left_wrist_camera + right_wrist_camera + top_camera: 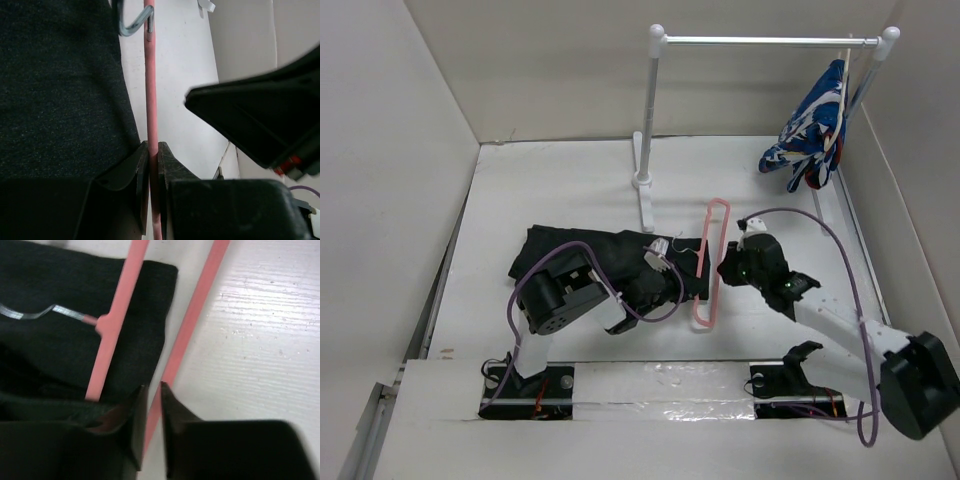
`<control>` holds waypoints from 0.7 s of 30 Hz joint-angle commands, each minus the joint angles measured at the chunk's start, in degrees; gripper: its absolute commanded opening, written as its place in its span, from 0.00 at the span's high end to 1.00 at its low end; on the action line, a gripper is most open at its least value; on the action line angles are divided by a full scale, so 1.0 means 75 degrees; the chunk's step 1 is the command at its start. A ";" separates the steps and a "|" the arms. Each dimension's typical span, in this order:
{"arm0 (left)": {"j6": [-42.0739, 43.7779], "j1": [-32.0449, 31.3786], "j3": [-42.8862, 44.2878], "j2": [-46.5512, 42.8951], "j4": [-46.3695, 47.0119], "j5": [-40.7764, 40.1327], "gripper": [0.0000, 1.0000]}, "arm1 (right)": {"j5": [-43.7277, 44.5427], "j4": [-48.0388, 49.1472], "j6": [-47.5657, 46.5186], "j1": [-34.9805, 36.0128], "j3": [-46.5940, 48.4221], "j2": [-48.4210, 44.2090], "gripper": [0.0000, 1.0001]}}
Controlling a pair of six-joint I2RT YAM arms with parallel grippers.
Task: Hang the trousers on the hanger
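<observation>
From up top I've got the trousers lying in a dark heap at the middle of the counter, spread toward its left edge. The pink hanger lies flat just right of centre, its long bars running from the far edge toward the near edge. On my right wrist feed, the bar carrying the metal hook rests on top of the trousers' right end. The other bar sits on bare counter beside the cloth.

My left fingers are pressed together on a pink bar of the hanger, pinching it, with the black cloth right beside them and the hook further along the bar. My right fingers are drawn in close around the outer bar, which runs straight between them, but that side is not pinching the hanger.

At the far edge stands a white clothes rail, and a blue, white and red patterned garment hangs from it near the far right corner.
</observation>
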 commanded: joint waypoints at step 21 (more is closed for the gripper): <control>-0.0215 -0.0170 -0.0065 0.0170 0.0796 -0.0749 1.00 | -0.0730 0.3046 -0.0039 -0.0127 0.0895 0.4005 0.58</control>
